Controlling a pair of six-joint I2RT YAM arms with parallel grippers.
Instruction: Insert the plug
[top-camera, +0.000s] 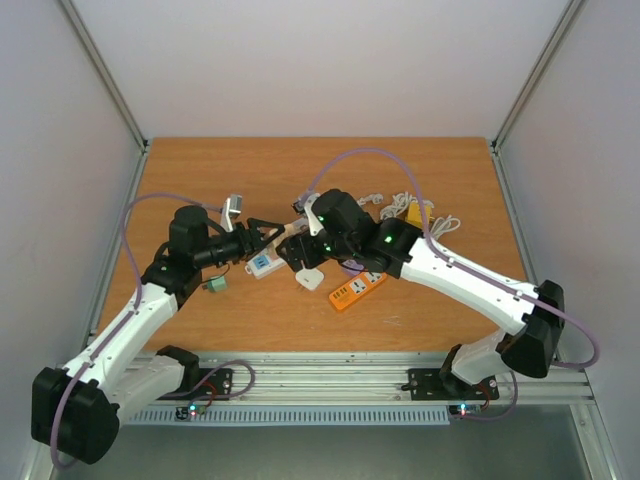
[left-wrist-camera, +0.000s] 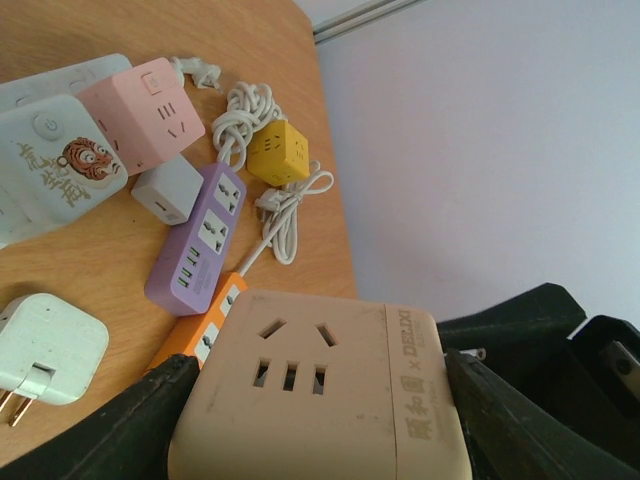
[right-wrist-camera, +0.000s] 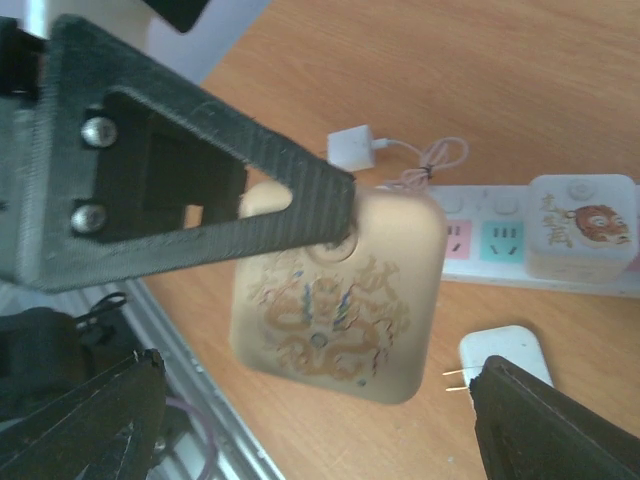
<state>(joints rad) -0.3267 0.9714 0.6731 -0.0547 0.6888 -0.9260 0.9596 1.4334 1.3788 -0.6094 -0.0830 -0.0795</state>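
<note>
One beige socket cube (right-wrist-camera: 340, 300) sits clamped by the left gripper (left-wrist-camera: 320, 365); jaws of the right gripper (right-wrist-camera: 318, 368) gape wide.

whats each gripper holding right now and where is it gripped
Left gripper clamps the beige socket cube by two opposite side faces. Right gripper is open, gripping nothing.
</note>
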